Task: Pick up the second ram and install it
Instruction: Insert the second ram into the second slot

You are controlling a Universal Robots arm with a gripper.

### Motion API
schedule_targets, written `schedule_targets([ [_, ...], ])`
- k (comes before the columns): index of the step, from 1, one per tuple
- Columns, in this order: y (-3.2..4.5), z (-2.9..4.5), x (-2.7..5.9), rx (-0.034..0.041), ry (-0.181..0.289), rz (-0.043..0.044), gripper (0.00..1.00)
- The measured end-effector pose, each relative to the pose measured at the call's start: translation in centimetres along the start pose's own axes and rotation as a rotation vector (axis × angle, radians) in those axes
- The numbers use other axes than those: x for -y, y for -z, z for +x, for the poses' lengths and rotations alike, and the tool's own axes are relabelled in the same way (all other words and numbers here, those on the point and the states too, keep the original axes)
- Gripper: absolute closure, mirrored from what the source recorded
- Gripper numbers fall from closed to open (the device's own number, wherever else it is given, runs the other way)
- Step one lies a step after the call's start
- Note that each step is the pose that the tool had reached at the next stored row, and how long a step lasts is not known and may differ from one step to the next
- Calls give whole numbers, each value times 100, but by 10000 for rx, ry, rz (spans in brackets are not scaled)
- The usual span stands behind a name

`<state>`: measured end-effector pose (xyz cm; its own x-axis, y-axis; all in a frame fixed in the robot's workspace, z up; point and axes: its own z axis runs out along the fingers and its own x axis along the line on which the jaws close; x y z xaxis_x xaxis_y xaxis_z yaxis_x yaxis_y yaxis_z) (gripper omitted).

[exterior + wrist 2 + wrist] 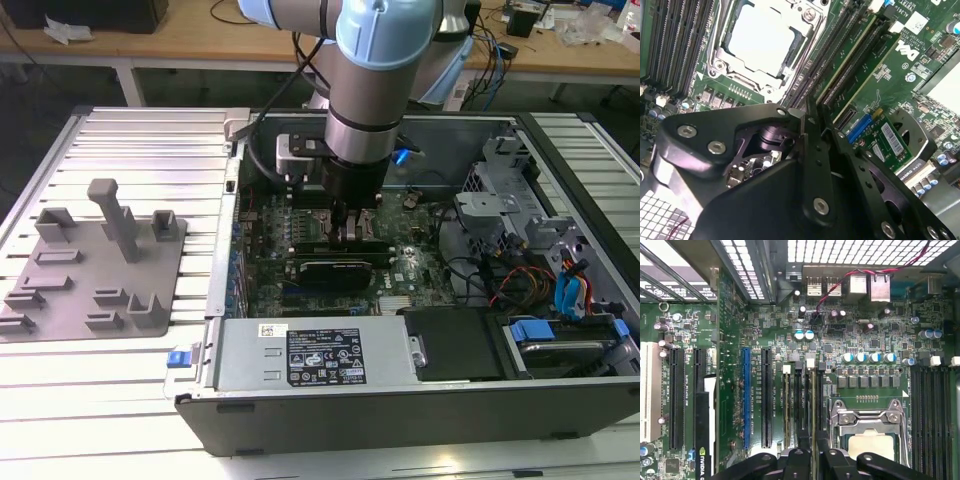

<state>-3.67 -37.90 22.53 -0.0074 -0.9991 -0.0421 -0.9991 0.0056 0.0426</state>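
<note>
My gripper (350, 222) reaches down into the open computer case (420, 410), onto the memory slots beside the processor socket (870, 430). In both wrist views its black fingers (810, 125) stand close together over one slot. The second ram (812, 400), a thin green stick seen edge-on, runs along that slot from between the fingertips (802, 442) to a white latch (810, 361). The gripper (812, 445) is starting to open and let go of it. The part of the stick under the fingers is hidden.
A black graphics card (335, 268) lies just in front of the gripper. A grey fixture plate (95, 260) with upright holders sits on the ribbed table at the exterior view's left. The power supply (310, 355) and drive bays (560, 300) fill the case's front and right.
</note>
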Motion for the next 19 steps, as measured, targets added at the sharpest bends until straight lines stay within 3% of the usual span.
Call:
schedule_targets([
  [2, 51, -2, -2, 0, -1, 0, 84],
  [7, 266, -13, -11, -1, 1, 0, 84],
  [10, 276, -14, 24, 0, -1, 0, 84],
  [13, 280, -15, 136, 1, 0, 1, 84],
  [16, 280, -15, 138, 1, 0, 0, 85],
  [17, 280, -15, 139, 1, 0, 1, 92],
  [19, 281, -15, 141, 0, 0, 0, 92],
])
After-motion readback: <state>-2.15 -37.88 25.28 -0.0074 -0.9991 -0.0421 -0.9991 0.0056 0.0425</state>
